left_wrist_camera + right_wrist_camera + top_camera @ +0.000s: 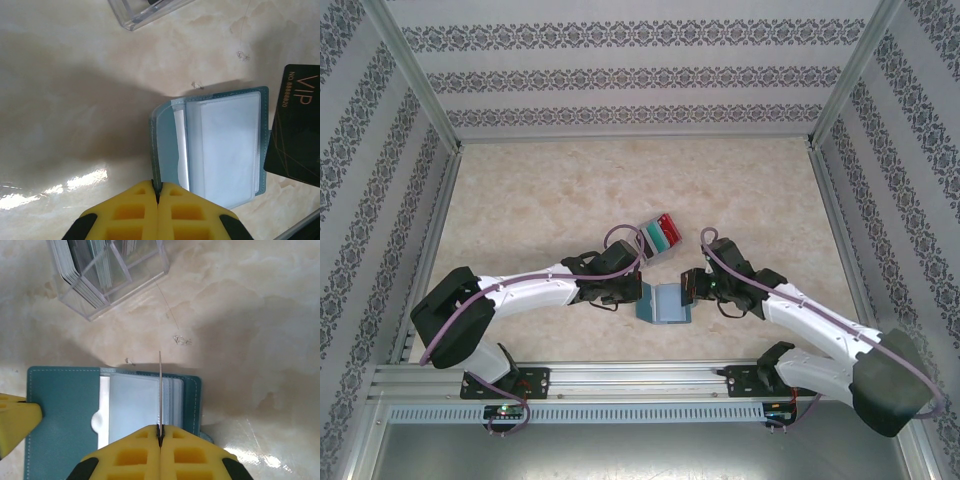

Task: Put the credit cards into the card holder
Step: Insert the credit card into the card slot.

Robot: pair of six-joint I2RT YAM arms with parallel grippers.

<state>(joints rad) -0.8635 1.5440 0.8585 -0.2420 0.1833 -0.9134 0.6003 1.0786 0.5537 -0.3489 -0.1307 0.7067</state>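
Note:
The teal-blue card holder lies open on the table between the two arms, its clear sleeves facing up. My left gripper is shut on the edge of its left cover, at the holder's left side. My right gripper is shut on a black VIP credit card. In the right wrist view that card is edge-on, standing upright over the sleeves. More credit cards, one red and one teal-green, stand in a clear tray.
The clear plastic tray stands just behind the holder, close to both wrists; its wall shows in the right wrist view. Patterned walls with metal posts enclose the table on three sides. A metal rail runs along the near edge.

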